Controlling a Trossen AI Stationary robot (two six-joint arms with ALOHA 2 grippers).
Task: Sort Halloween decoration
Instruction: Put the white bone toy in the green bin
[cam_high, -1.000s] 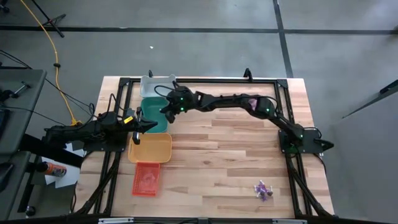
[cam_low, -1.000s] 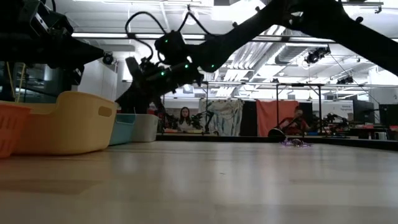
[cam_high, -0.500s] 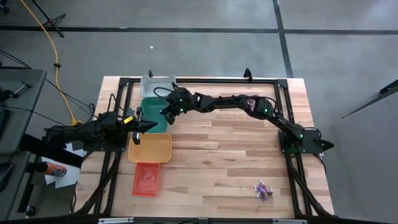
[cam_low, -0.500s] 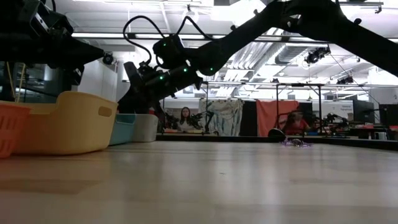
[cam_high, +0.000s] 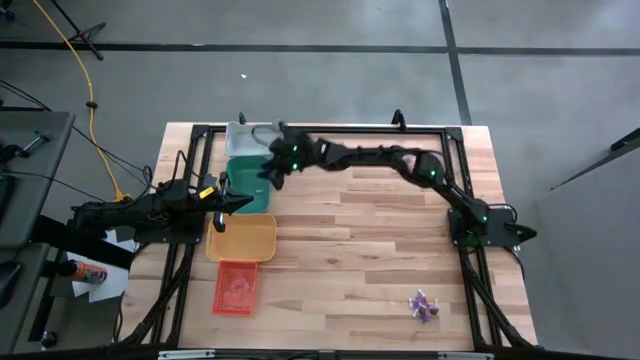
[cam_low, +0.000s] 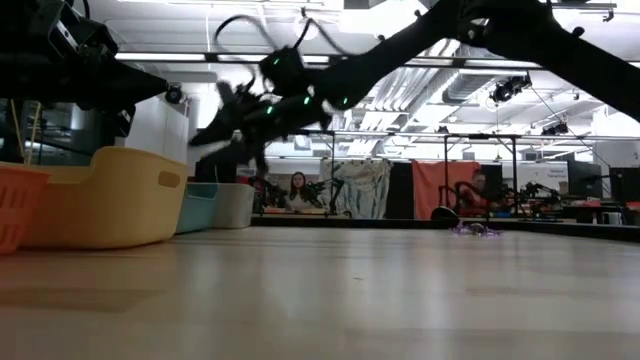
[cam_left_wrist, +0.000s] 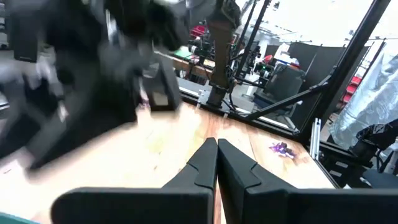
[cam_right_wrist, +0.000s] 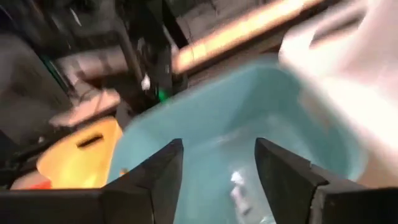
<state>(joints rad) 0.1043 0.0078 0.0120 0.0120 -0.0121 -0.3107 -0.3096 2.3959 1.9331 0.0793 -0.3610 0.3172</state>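
Observation:
The Halloween decoration is a small heap of purple trinkets (cam_high: 424, 305) lying on the wood near the table's front right corner; it also shows far off in the low view (cam_low: 475, 229) and the left wrist view (cam_left_wrist: 281, 148). My right gripper (cam_high: 268, 170) hangs open above the teal tray (cam_high: 245, 185), fingers spread and touching nothing (cam_right_wrist: 217, 162). A small whitish trinket (cam_right_wrist: 238, 186) lies on the teal tray's floor below it. My left gripper (cam_high: 243, 201) waits shut at the table's left, by the trays (cam_left_wrist: 216, 146).
Four trays stand in a row along the left: grey (cam_high: 250, 135) farthest, then teal, yellow (cam_high: 242, 238) and orange (cam_high: 235, 288) nearest. My right arm (cam_high: 380, 160) stretches across the table's far part. Bare wood lies between the trays and the trinkets. People sit beyond the table (cam_low: 297, 190).
My right gripper has opened above the teal tray and has risen a little, swinging toward the table's far edge.

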